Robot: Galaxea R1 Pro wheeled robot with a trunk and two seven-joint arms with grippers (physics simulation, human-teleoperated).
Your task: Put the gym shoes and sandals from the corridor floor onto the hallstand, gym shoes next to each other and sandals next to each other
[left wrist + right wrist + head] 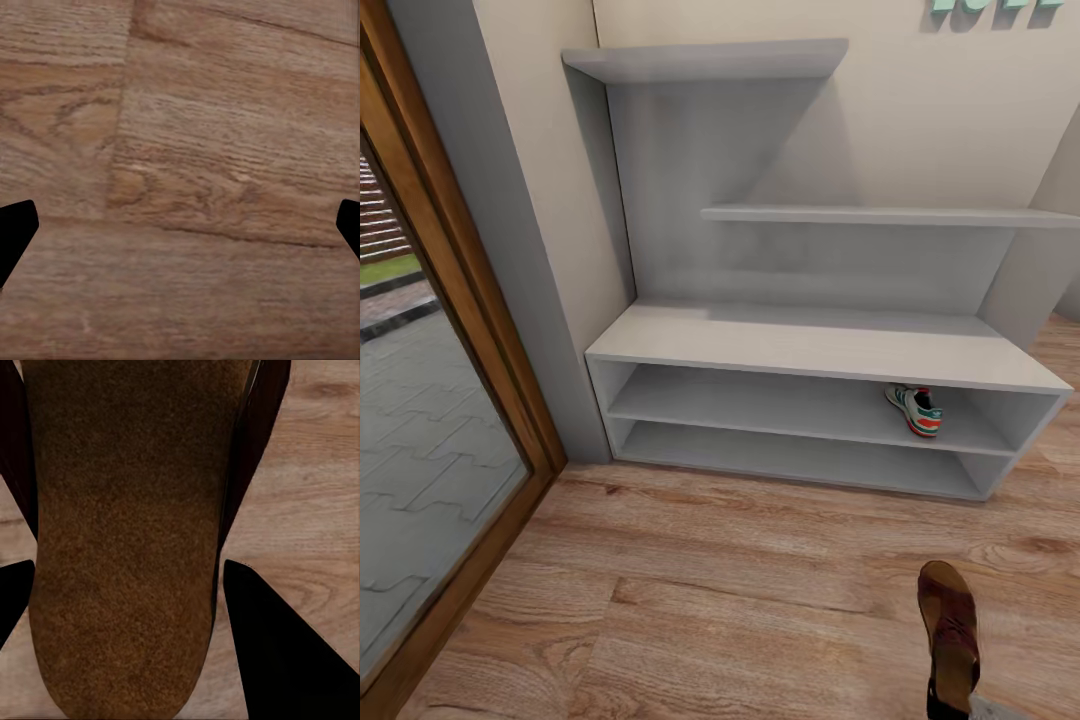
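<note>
My right jaws pinch a brown sandal at the frame's lower right, left jaws spread over floor.

So we've got the hallstand sitting against the back wall, tucked into the corner, with a glass door off to its left. It has two floating shelves up on the back panel, the higher one to the left and the lower one to the right. One gym shoe sits on the upper open shelf level, toward the right end. In front of the stand, at our lower right over the corridor floor, there's a sandal between the right fingers.
</note>
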